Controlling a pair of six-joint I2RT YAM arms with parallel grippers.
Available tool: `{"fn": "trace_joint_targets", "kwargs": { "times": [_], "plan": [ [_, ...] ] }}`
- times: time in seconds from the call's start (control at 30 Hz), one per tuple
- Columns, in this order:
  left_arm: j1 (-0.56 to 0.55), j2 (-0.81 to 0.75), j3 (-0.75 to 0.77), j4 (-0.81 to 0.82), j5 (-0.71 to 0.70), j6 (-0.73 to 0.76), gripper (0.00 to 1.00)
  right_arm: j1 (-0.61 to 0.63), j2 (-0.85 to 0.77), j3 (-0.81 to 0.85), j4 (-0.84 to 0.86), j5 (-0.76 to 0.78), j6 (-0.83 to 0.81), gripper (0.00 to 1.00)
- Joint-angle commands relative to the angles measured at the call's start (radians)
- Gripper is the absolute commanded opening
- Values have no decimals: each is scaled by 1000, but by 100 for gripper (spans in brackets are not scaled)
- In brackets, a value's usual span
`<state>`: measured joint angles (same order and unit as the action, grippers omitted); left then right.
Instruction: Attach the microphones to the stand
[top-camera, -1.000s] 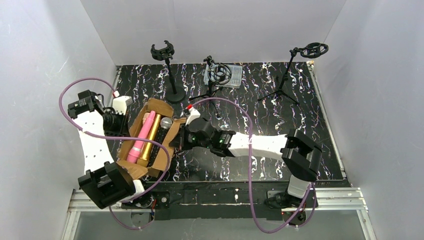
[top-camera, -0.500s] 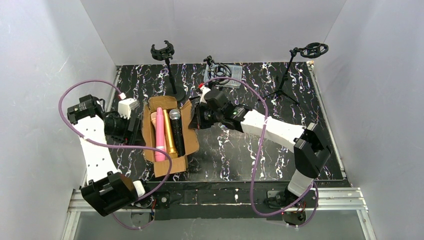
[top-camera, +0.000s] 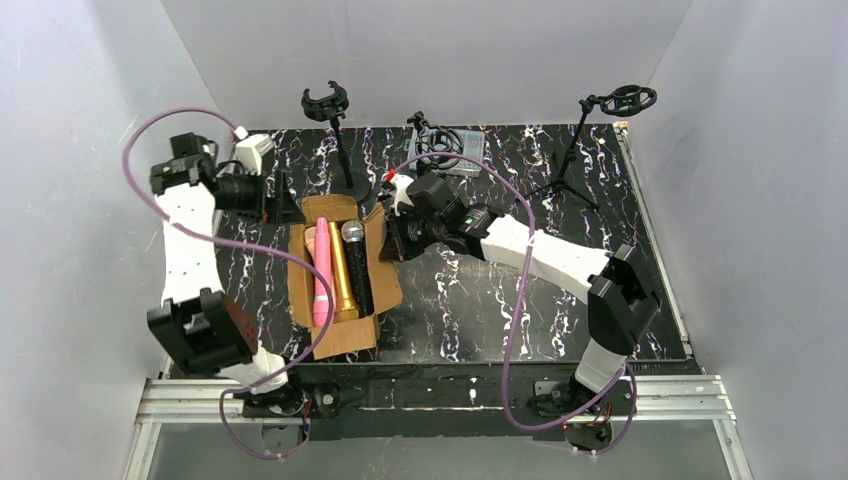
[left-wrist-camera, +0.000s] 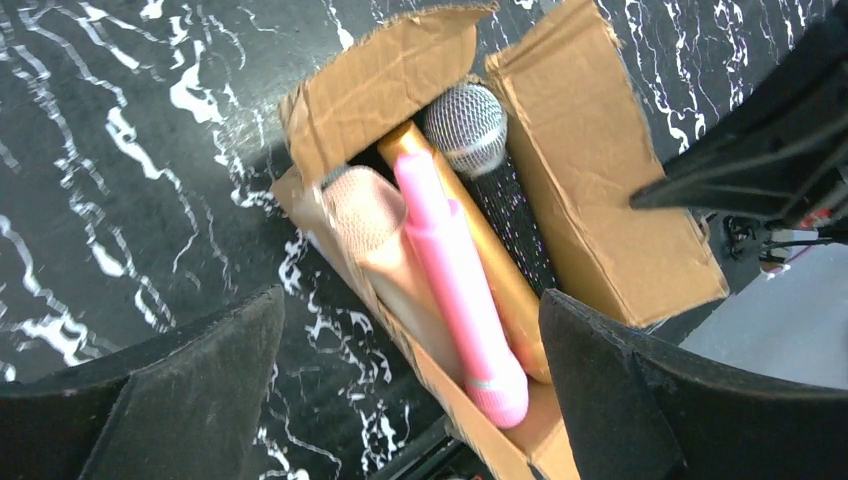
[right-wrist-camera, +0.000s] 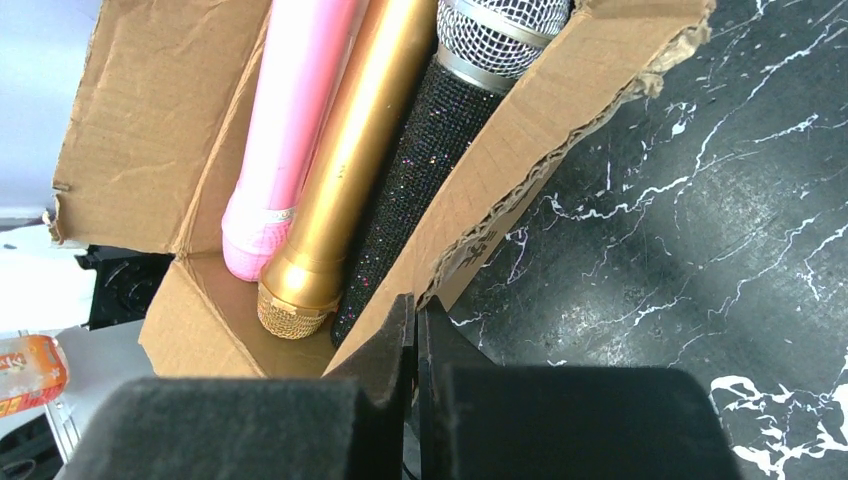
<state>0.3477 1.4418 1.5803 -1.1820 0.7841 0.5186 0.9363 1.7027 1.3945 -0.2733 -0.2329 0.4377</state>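
An open cardboard box (top-camera: 352, 335) lies left of centre with microphones in it: a pink one (top-camera: 321, 275), a gold one (top-camera: 339, 280) and a black glitter one (top-camera: 357, 270) with a silver grille. In the left wrist view a peach microphone (left-wrist-camera: 365, 215) shows beside the pink one (left-wrist-camera: 455, 280). My left gripper (top-camera: 283, 198) hangs open behind and left of the box, holding nothing. My right gripper (right-wrist-camera: 415, 325) is shut on the box's right flap (right-wrist-camera: 540, 130). Three empty stands are at the back: a left stand (top-camera: 327, 102), a middle tripod (top-camera: 437, 148) and a right tripod (top-camera: 628, 98).
A clear plastic case (top-camera: 468, 150) sits behind the middle tripod. White walls close in the black marbled table (top-camera: 560, 220) on three sides. The left stand's round base (top-camera: 351, 190) is just behind the box.
The box has turned from slanted to lengthwise and shifted right. My left gripper opened, let go of the box's left side and drew away to the back. The right gripper keeps its hold.
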Motion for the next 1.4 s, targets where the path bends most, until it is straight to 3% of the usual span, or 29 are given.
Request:
{"fn": "trace_joint_targets", "kwargs": {
  "times": [0.0,0.33,0.5,0.6,0.67,0.9,1.0,1.1,1.37],
  "plan": [
    [-89,89,22,94,15,-51,98,6,49,41,-75,-55,-65,1],
    [-102,177,-26,316,-25,-104,98,6,139,111,-111,-81,-146,1],
    [-106,240,-25,304,50,-96,98,1,137,104,-116,-63,-159,1],
    [-114,252,-42,257,87,-33,94,-11,123,84,-114,-57,-160,1],
    [-120,247,-63,255,65,2,86,-21,112,70,-110,-57,-162,1],
    [-120,249,-51,297,44,-41,27,-27,106,57,-106,-76,-165,1],
    [-125,233,-63,308,58,-65,8,-27,101,51,-107,-69,-168,1],
    [-131,197,-111,307,55,-61,0,-28,85,57,-127,-43,-186,1],
    [-130,50,-291,214,61,8,0,-41,20,92,-237,52,-224,1]
  ]
}}
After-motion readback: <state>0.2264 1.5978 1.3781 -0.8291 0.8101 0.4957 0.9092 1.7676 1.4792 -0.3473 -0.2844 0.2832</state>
